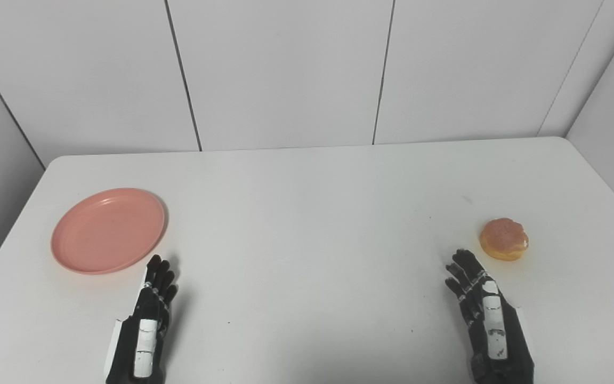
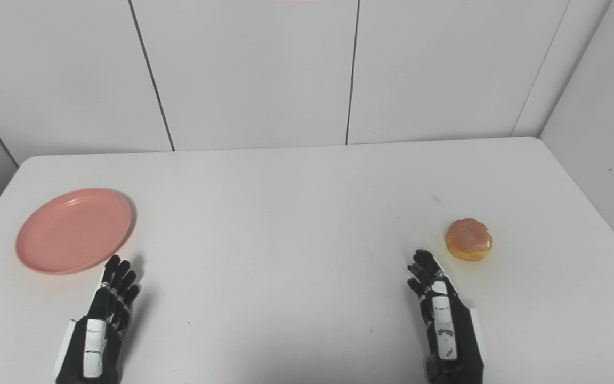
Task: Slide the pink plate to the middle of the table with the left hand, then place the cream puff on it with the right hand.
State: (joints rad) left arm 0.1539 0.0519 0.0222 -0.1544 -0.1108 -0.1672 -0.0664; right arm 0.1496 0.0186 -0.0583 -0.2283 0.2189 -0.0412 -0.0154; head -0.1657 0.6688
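White table [image 1: 307, 213]: unmarked pink plate [image 1: 107, 230], cream puff [image 1: 504, 239] well apart.

white table [image 1: 307, 213], white panelled wall [image 1: 285, 69] behind

A white table [image 1: 307, 213] with rounded far corners carries a pink plate [image 1: 107, 230] flat near its left edge and a cream puff [image 1: 504, 239] far off near its right edge, well apart.
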